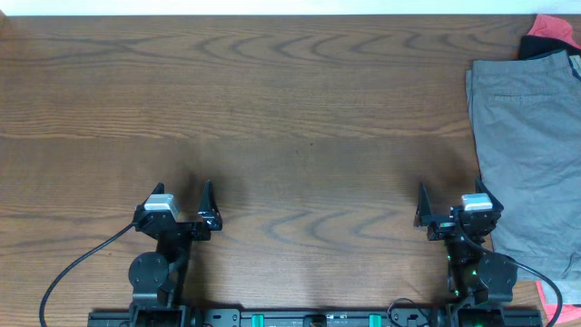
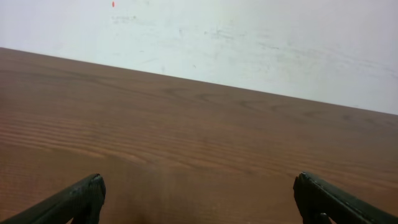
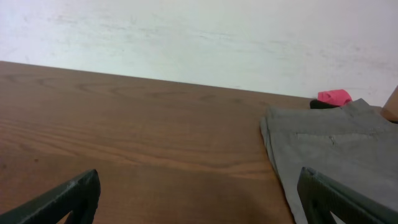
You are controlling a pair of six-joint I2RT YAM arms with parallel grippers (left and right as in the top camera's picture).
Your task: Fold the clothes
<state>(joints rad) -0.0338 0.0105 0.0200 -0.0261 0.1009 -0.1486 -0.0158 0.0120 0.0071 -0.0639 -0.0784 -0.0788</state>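
Observation:
A grey pair of shorts (image 1: 531, 154) lies flat at the table's right edge; it also shows in the right wrist view (image 3: 339, 149). A pink and black garment (image 1: 551, 34) lies behind it at the far right corner, seen small in the right wrist view (image 3: 334, 97). My left gripper (image 1: 179, 202) is open and empty near the front left, over bare wood (image 2: 198, 199). My right gripper (image 1: 454, 205) is open and empty near the front right, just left of the shorts (image 3: 198, 199).
The brown wooden table (image 1: 272, 118) fills the view. A white wall (image 2: 249, 43) stands behind its far edge. A pink scrap (image 1: 551, 300) shows at the front right corner under the shorts. Black cables run from the arm bases at the front edge.

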